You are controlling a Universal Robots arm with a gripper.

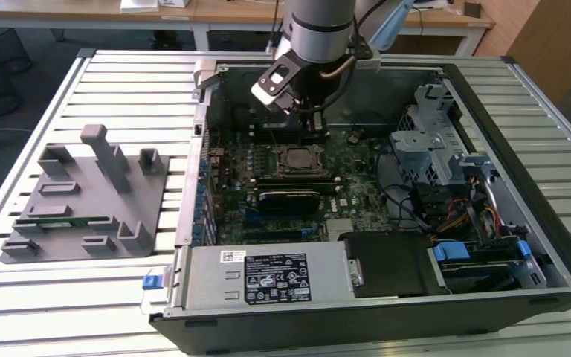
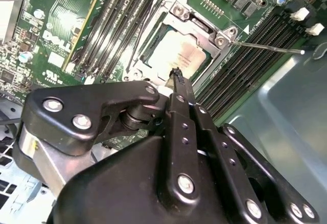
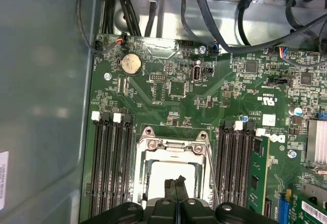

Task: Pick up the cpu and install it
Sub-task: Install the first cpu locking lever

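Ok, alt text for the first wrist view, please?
The shut black gripper points at the flat square silver-topped cpu, which lies in its metal-framed socket on the green motherboard, between banks of black memory slots.

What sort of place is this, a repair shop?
Probably a robotics lab or workshop: a robot arm reaches into an open computer case on a slatted metal table, with office desks behind.
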